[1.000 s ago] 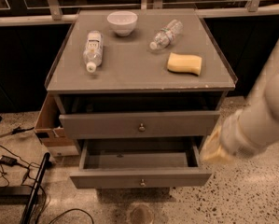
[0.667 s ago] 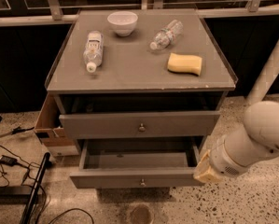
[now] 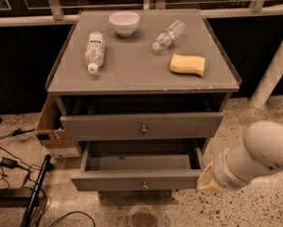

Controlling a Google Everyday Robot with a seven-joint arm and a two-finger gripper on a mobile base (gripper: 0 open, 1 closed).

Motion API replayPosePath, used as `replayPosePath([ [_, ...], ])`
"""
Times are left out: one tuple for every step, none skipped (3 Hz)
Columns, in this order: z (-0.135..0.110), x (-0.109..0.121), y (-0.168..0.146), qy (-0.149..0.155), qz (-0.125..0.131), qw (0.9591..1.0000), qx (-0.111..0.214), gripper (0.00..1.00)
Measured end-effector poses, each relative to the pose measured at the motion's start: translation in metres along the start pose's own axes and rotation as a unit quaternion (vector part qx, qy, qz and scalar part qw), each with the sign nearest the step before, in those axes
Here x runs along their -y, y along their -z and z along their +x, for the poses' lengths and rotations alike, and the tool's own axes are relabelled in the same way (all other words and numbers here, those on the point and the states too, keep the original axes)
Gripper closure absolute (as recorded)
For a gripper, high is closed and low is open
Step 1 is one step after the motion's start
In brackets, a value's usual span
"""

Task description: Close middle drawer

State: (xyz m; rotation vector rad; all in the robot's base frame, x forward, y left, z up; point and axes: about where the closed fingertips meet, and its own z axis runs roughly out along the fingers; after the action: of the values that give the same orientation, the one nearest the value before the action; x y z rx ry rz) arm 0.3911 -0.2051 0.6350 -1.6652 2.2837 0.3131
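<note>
The middle drawer [image 3: 141,126] is a wide grey front with a small round knob [image 3: 143,129]. It stands pulled out a little from the cabinet, with a dark gap above it. The lowest drawer [image 3: 136,179] below it is pulled out farther, and its inside shows empty. My gripper [image 3: 204,178] is at the end of the white arm [image 3: 259,155] at the lower right. It sits by the right front corner of the lowest drawer, below and to the right of the middle drawer's front.
On the cabinet top [image 3: 131,65] lie a white bowl [image 3: 124,22], two plastic bottles [image 3: 94,50] [image 3: 168,34] and a yellow sponge [image 3: 187,64]. A cardboard box [image 3: 51,126] stands left of the cabinet. Cables [image 3: 11,167] lie on the floor at the left. A white post [image 3: 273,70] stands at the right.
The arm has moved down. Its tip has gone from beside the middle drawer's right end to the lowest drawer's right corner. The drawers have not moved.
</note>
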Motion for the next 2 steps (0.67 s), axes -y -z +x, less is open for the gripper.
replayPosePath([
  [0.032, 0.009, -0.049, 0.01, 0.017, 0.9996, 0.022, 1.0],
  [0.06, 0.02, -0.11, 0.003, 0.008, 0.9986, 0.052, 1.0],
])
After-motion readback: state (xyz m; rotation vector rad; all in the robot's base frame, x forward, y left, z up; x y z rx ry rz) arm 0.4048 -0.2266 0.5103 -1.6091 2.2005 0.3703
